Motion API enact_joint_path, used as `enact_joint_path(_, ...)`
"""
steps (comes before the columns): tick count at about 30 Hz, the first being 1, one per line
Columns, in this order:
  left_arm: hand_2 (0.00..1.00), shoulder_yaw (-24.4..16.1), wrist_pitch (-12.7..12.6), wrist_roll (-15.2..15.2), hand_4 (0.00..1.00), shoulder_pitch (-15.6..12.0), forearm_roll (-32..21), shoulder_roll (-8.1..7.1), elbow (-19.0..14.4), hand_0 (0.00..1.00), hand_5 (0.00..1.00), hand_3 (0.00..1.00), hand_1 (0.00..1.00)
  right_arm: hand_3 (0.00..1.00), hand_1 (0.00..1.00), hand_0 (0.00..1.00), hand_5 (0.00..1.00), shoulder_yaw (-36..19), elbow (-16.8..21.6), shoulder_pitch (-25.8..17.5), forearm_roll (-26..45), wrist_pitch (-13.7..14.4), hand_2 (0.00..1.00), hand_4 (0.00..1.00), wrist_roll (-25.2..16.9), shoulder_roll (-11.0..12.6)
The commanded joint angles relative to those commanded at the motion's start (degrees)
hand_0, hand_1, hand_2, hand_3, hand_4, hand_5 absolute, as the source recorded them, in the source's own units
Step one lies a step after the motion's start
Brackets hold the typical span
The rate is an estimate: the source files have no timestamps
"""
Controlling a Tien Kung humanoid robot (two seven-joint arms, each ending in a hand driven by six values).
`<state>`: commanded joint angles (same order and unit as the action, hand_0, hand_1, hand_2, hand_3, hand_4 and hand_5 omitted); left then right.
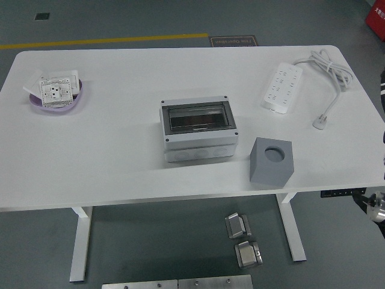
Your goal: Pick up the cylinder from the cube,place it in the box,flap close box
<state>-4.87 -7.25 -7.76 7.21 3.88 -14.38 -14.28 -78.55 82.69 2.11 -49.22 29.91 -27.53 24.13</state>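
Grey workshop floor, yellow line running across the far side, metal plates and two small metal fittings [243,237] lying below the table's near edge.

White table [120,162] fills most of the view. No person at the far side.

Box [198,130], light grey with a dark see-through flap, sits near the table's centre. Flap lies flat on top, so it reads as shut. Contents can't be made out through the tinted cover.

Cube [271,161], darker grey, stands just right of the box and nearer the front edge, apart from it. Round socket in its top face looks empty; no cylinder visible in it or anywhere on the table.

Power strip [281,88] with its coiled cord and plug lies at the far right. Purple bowl [56,96] holding white socket plates sits at the far left.

Hands: neither is fully in view. Only a sliver of arm hardware shows at the right edge, low down, and a sliver of one hand higher up. Finger state cannot be told.

Judgement: with socket empty and flap down, the cylinder is probably inside the box and the task looks finished, or nearly so. Nothing obvious left to do.
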Motion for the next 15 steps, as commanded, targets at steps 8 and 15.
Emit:
enact_joint_path(8,0.614,0.0,0.0,0.0,0.647,0.1,-0.1,-0.01,0.0,0.655,0.444,0.646,0.655,0.819,0.790,0.845,0.505,0.2,-0.1,-0.2,-0.2,0.2,0.783,0.712,0.0,0.0)
enact_joint_path(15,0.614,-0.3,0.0,0.0,0.646,0.1,0.2,0.11,0.0,0.655,0.444,0.647,0.655,0.816,0.789,0.843,0.501,1.4,-0.2,-0.3,0.2,0.3,0.783,0.710,-0.2,0.1)
